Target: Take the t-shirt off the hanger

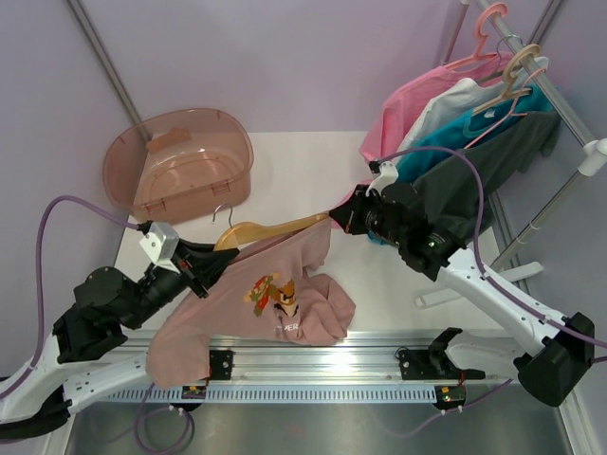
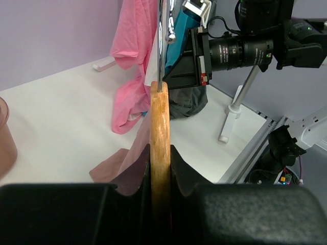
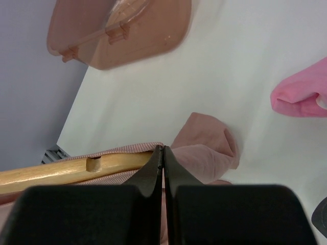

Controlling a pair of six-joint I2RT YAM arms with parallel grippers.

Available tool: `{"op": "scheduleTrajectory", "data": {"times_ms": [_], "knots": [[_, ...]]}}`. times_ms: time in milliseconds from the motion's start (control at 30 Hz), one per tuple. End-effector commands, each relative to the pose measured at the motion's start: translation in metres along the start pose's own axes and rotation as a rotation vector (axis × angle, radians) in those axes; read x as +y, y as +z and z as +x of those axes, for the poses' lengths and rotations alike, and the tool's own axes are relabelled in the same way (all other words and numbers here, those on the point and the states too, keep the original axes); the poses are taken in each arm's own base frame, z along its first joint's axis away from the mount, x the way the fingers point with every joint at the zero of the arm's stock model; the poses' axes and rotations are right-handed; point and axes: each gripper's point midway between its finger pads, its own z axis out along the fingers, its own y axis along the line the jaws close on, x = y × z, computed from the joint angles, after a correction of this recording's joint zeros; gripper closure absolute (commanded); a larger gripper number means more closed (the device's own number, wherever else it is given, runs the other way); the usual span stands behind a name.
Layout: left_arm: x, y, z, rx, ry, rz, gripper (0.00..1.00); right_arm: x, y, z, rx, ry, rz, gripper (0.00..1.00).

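Under the cartoon print (image 1: 271,294) on the t-shirt (image 1: 204,318) runs 1 short row of white letters (image 1: 287,329). It may end in "ER", but it is too small to be sure. The small white markings (image 2: 225,50) on the black lens (image 2: 250,48) cannot be read.

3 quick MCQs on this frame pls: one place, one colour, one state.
1. Where on the table is the brown bin? A far left; B near right corner; C centre.
2. What colour is the hanger in the left tool? A pink; B light wood; C black.
3. The right tool is: A wide open; B shut on the t-shirt; C out of view.
Answers: A, the top view shows it far left; B, wood grain is clear in the left wrist view; B, it is closed on mauve cloth by the hanger's end.
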Motion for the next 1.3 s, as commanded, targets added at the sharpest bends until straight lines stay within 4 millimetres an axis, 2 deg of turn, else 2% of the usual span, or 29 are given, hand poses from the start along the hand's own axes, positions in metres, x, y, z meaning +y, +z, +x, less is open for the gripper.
{"op": "scheduleTrajectory", "data": {"times_ms": [0, 67, 233, 267, 333, 433, 533, 600, 733, 767, 800, 833, 900, 933, 967, 1000, 1033, 1067, 1167, 1267], "knots": [[-0.012, -0.028, -0.114, -0.432, -0.132, 0.071, 1.0, -0.004, -0.006, -0.004, -0.056, 0.037, -0.019, 1.0], [-0.013, -0.03, -0.116, -0.438, -0.139, 0.077, 1.0, 0.003, -0.01, -0.01, -0.091, 0.049, -0.059, 1.0], [-0.014, -0.035, -0.122, -0.472, -0.149, 0.09, 1.0, 0.023, -0.024, -0.012, -0.115, 0.097, -0.18, 1.0], [-0.014, -0.035, -0.122, -0.475, -0.152, 0.091, 1.0, 0.031, -0.027, -0.018, -0.14, 0.102, -0.219, 1.0], [-0.014, -0.038, -0.124, -0.49, -0.155, 0.097, 1.0, 0.041, -0.033, -0.014, -0.129, 0.124, -0.278, 1.0], [-0.015, -0.042, -0.126, -0.51, -0.161, 0.106, 1.0, 0.059, -0.044, -0.02, -0.151, 0.151, -0.387, 1.0], [-0.014, -0.047, -0.129, -0.531, -0.171, 0.113, 1.0, 0.069, -0.053, -0.022, -0.162, 0.18, -0.451, 1.0], [-0.015, -0.05, -0.13, -0.539, -0.171, 0.119, 1.0, 0.068, -0.055, -0.025, -0.176, 0.187, -0.442, 1.0], [-0.016, -0.053, -0.132, -0.533, -0.169, 0.131, 1.0, 0.051, -0.051, -0.03, -0.204, 0.174, -0.335, 1.0], [-0.016, -0.052, -0.128, -0.517, -0.166, 0.128, 1.0, 0.05, -0.052, -0.039, -0.229, 0.153, -0.308, 1.0], [-0.016, -0.051, -0.127, -0.51, -0.164, 0.125, 1.0, 0.044, -0.05, -0.036, -0.207, 0.141, -0.269, 1.0], [-0.016, -0.045, -0.122, -0.484, -0.161, 0.116, 1.0, 0.049, -0.055, -0.047, -0.231, 0.099, -0.268, 0.98], [-0.019, -0.035, -0.109, -0.419, -0.143, 0.12, 1.0, 0.057, -0.066, -0.055, -0.214, 0.005, -0.272, 0.88], [-0.02, -0.03, -0.102, -0.388, -0.136, 0.122, 1.0, 0.062, -0.072, -0.057, -0.2, -0.04, -0.282, 0.79], [-0.021, -0.028, -0.098, -0.374, -0.134, 0.125, 1.0, 0.057, -0.075, -0.047, -0.136, -0.077, -0.252, 0.74], [-0.023, -0.025, -0.092, -0.36, -0.13, 0.135, 1.0, 0.059, -0.08, -0.049, -0.121, -0.116, -0.252, 0.69], [-0.024, -0.025, -0.089, -0.355, -0.13, 0.139, 1.0, 0.069, -0.092, -0.059, -0.136, -0.182, -0.285, 0.62], [-0.024, -0.025, -0.087, -0.351, -0.13, 0.142, 1.0, 0.07, -0.098, -0.055, -0.114, -0.21, -0.292, 0.51], [-0.03, -0.028, -0.084, -0.333, -0.145, 0.178, 1.0, 0.089, -0.123, -0.061, -0.138, -0.327, -0.394, 0.4], [-0.04, -0.027, -0.079, -0.287, -0.148, 0.223, 1.0, 0.121, -0.151, -0.052, -0.094, -0.478, -0.606, 0.28]]}}
